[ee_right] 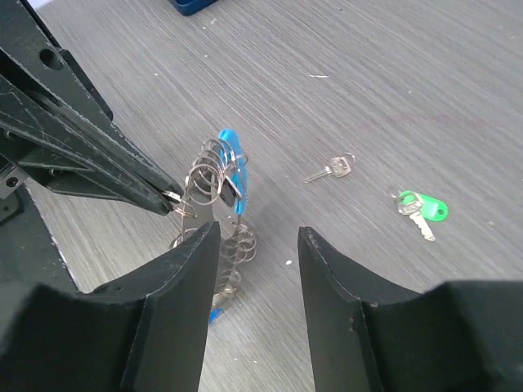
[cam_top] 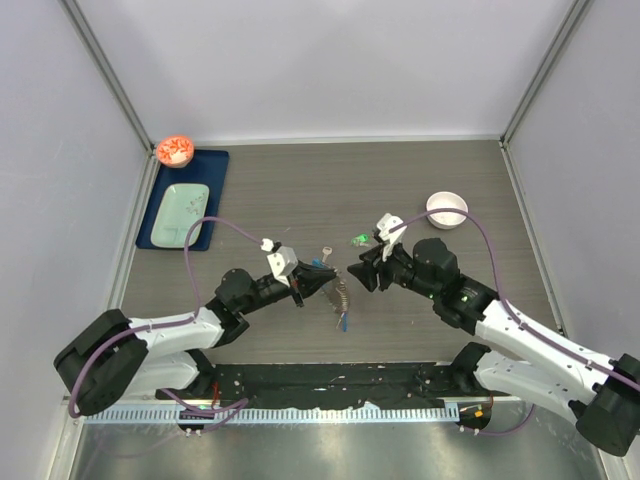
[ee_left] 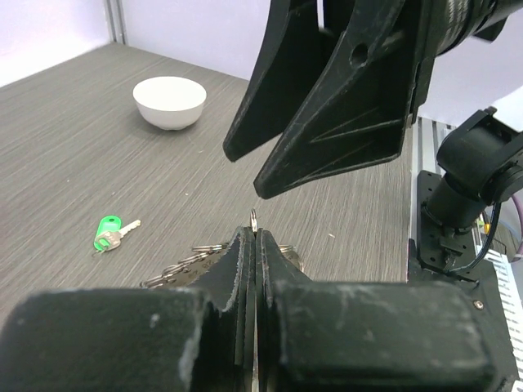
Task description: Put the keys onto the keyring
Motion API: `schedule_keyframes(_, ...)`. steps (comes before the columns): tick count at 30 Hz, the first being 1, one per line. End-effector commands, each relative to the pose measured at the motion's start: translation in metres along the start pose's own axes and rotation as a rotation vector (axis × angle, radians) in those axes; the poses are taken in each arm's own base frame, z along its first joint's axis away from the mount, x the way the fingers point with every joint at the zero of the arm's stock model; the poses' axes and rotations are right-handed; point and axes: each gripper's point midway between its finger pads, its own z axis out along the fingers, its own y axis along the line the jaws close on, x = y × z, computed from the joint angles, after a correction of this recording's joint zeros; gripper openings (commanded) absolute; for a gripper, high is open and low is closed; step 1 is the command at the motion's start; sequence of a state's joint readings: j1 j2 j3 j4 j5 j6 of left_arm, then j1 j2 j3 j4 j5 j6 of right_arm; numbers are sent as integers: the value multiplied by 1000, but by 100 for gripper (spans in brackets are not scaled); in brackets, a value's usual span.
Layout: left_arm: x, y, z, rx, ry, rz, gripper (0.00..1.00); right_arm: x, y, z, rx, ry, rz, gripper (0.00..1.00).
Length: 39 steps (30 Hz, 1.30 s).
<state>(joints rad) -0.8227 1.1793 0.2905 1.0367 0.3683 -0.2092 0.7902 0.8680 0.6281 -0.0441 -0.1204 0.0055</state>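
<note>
Now the left gripper (ee_left: pixel 255 238) clamps the keyring (ee_right: pixel 219 175) by one ring; right gripper (ee_right: pixel 257 233) hangs empty, jaws parted. Best swing to the keyring and straddle it squarely.

Grey table (cam_top: pixel 300 190): silver key (ee_right: pixel 331 170), green key (ee_right: pixel 421 208), white bowl (cam_top: pixel 446 210), blue mat (cam_top: pixel 205 165).

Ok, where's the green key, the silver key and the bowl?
green key (ee_right: pixel 431 209), right wrist view, on its green head.
silver key (ee_right: pixel 337 168), right wrist view, on its head.
white bowl (ee_left: pixel 169 114), left wrist view, on its outer wall.
</note>
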Motion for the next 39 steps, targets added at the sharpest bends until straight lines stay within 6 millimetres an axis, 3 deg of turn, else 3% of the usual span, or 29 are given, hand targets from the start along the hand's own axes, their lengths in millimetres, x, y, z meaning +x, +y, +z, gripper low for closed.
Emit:
schedule_keyframes(1, -44, -1, -1, -13, -167, 37, 0, -37, 15, 2, -108, -211, 104, 48)
schedule_keyframes(6, -44, 1, 0, -21, -174, 18, 0, -33, 24, 7, -171, -237, 149, 46)
schedule_keyframes(22, -52, -2, 2, -5, -210, -20, 0, -30, 16, 12, -164, -291, 207, 40)
schedule_keyframes(32, -52, -6, 6, 21, -220, -46, 0, -32, 29, 14, -250, -303, 233, 40)
schedule_keyframes(35, -53, -7, 6, 25, -228, -47, 0, -28, 29, 16, -253, -293, 239, 32)
schedule_keyframes(38, -54, -8, 5, 29, -230, -47, 0, -27, 27, 17, -241, -288, 241, 17)
schedule_keyframes(39, -53, -7, 5, 26, -228, -47, 0, -29, 26, 16, -238, -291, 236, 8)
